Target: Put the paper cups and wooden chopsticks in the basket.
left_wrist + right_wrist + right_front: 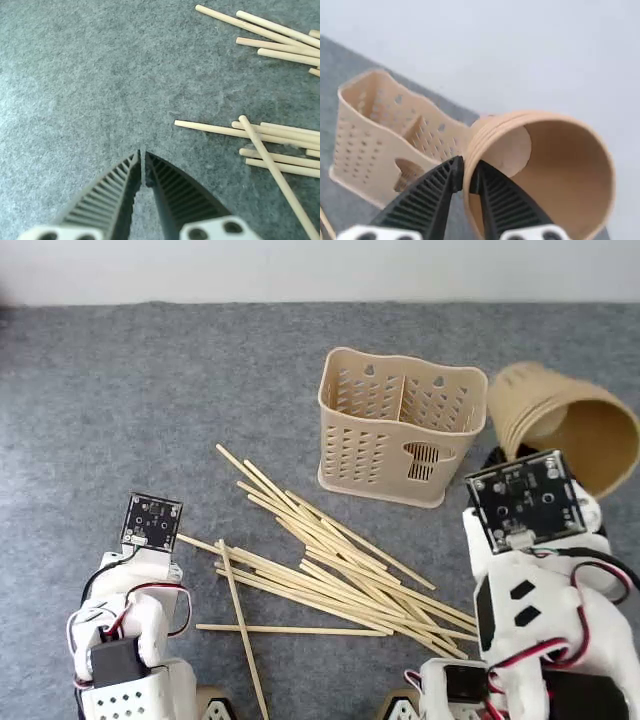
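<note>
From the high view, the beige perforated plastic basket (400,430) stands upright on the grey felt surface (150,390), at about one o'clock from the loose scatter of pale wooden chopsticks (330,565). At the basket's three o'clock, just beside its wall, a nested stack of tan paper cups (565,425) is held tilted in the air, mouth toward four o'clock, above the right arm (530,570). The left arm (130,630) sits at the chopsticks' nine o'clock.

In the left wrist view, the left claw (143,155) is pressed together and empty over bare felt, near the stick ends but apart from them. I judge it is parked clear of the pile.

In the right wrist view, the right claw (466,170) pinches the stack's rim, one finger inside the mouth and one outside. That grip explains the tilt. The divided basket lies beyond it, so I judge the cups are due for a compartment next.
</note>
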Tool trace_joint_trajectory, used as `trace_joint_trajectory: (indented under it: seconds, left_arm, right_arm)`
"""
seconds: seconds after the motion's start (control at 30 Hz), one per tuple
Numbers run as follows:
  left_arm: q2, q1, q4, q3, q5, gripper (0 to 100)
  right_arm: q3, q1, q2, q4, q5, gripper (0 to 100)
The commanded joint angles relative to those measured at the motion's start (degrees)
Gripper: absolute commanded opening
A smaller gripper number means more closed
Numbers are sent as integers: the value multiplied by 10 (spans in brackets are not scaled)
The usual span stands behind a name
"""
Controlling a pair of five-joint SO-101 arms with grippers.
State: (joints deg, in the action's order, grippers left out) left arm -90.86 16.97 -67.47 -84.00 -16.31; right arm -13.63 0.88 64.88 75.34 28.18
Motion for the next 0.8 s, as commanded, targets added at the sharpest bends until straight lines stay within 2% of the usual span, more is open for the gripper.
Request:
trace_joint_trajectory:
  seconds: [0.0,0.13,0.27,0.53,0.77]
  left_arm:
    - [-4,4,11,1,-7,13]
    - [-4,4,11,0,-7,13]
    - [-4,3,12,-4,-7,13]
    - [-5,3,12,-4,-7,13]
    - [-5,3,12,-4,-7,13]
  right_arm:
    - [29,-37,-80,-47,-7,9]
    - [64,-66,-161,-68,-41,9]
    - [128,-76,-247,-64,-42,9]
    - [273,-77,-386,74,-42,9]
    - [309,-93,-461,92,-43,10]
